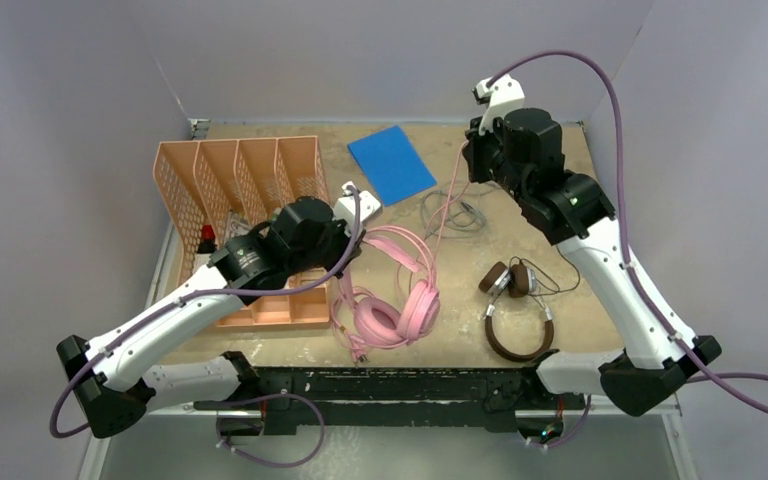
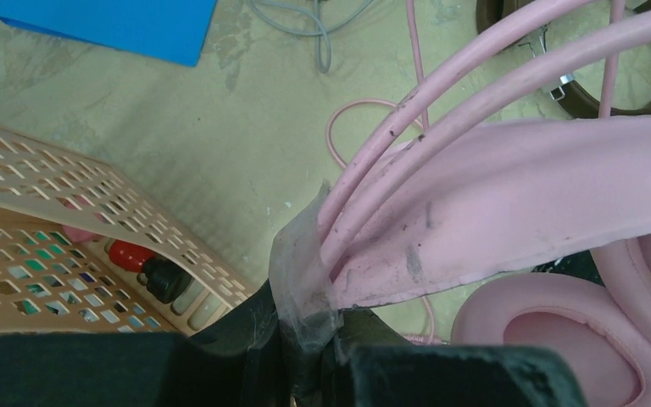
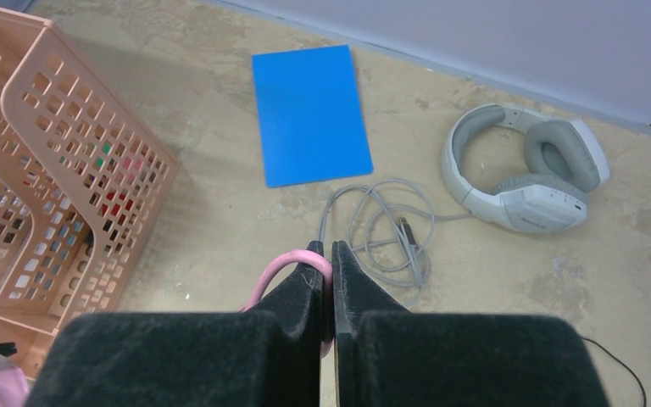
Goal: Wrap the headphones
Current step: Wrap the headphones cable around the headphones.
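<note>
The pink headphones (image 1: 400, 295) lie at the table's front centre. My left gripper (image 1: 362, 238) is shut on the middle of their headband (image 2: 517, 203), where the pink wires meet the band (image 2: 309, 297). My right gripper (image 1: 468, 165) is raised at the back and is shut on the pink cable (image 3: 284, 264), which runs down to the headset (image 1: 442, 215). The brown-and-silver headphones (image 1: 515, 310) lie at the front right with their thin black cable. The light-grey headphones (image 3: 521, 170) and their looped grey cable (image 3: 381, 225) lie on the table at the back; my right arm hides the headset in the top view.
An orange perforated desk organizer (image 1: 240, 220) stands on the left, right beside my left arm, with a red-and-black item inside (image 2: 140, 263). A blue card (image 1: 391, 162) lies flat at the back centre. Grey walls close in the back and sides.
</note>
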